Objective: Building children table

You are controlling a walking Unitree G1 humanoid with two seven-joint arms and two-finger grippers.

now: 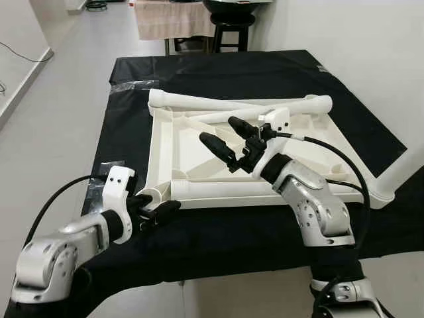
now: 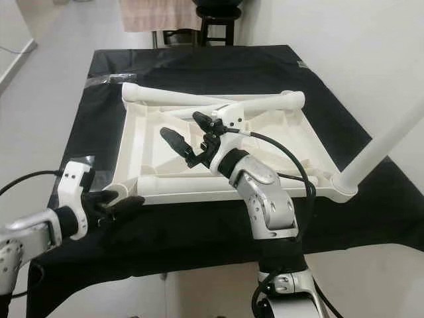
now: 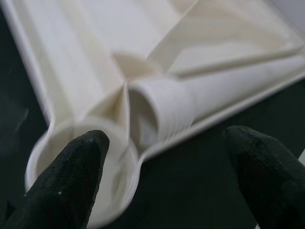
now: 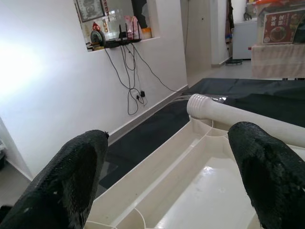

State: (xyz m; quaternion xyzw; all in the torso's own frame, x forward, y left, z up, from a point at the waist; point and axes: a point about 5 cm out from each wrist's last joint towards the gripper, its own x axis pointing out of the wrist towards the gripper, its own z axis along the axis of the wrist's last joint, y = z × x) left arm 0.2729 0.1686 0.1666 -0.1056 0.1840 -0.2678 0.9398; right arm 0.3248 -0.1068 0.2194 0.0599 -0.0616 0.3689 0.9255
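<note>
A white children's table top (image 1: 165, 142) lies upside down on the black-covered table (image 1: 218, 232). One white leg (image 1: 252, 191) lies along its near edge, and its threaded end (image 3: 162, 114) stops just short of the near left corner socket (image 3: 62, 143). Another leg (image 1: 238, 103) lies across the far edge. A third leg (image 2: 387, 139) stands up from the near right corner. My left gripper (image 1: 158, 209) is open at the near left corner, one finger (image 3: 66, 181) over the socket. My right gripper (image 1: 224, 136) hovers open above the middle of the top, holding nothing.
Clear plastic wrap (image 1: 129, 86) lies at the table's far left. A dark stool (image 1: 232, 26) and a hanging beige cloth (image 1: 172, 20) stand beyond the far edge. A white wall runs along the right, with tiled floor (image 1: 59, 99) on the left.
</note>
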